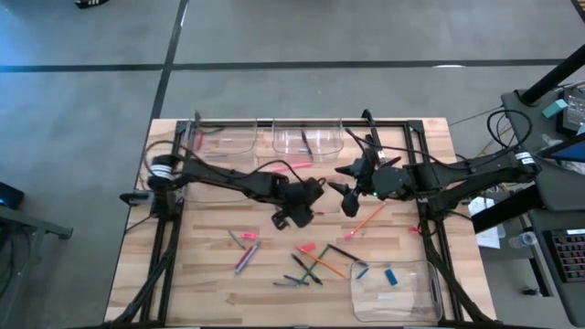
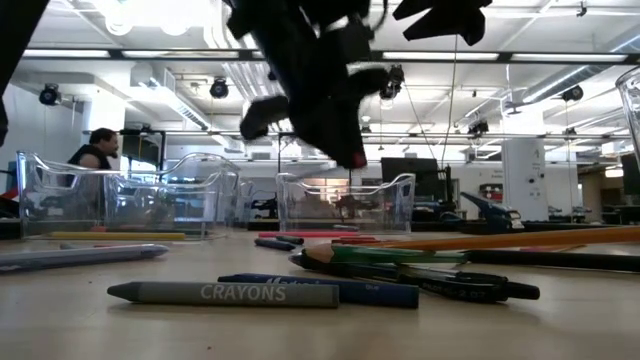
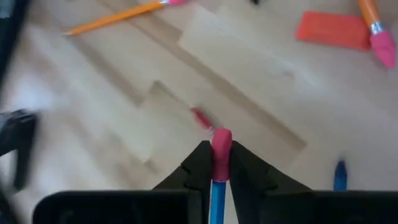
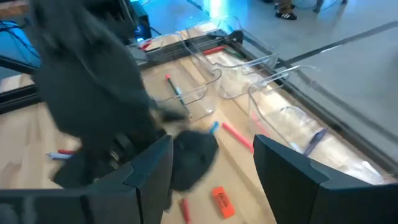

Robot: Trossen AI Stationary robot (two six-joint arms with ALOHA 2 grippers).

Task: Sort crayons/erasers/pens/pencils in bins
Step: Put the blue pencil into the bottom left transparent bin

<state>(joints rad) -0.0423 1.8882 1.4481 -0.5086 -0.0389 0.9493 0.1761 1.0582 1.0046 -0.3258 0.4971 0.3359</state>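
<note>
Carrying a slim blue stick with a pink tip pinched in the left gripper at frame centre, keep it clamped until over the clear plastic bins along the top edge; right gripper waits alongside, half open, empty.

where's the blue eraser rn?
High view: the blue eraser lies inside the near-right bin, at the table's front right corner, just right of the scattered pens; neither gripper is near it.

wooden table | grey floor | person in room behind
</note>
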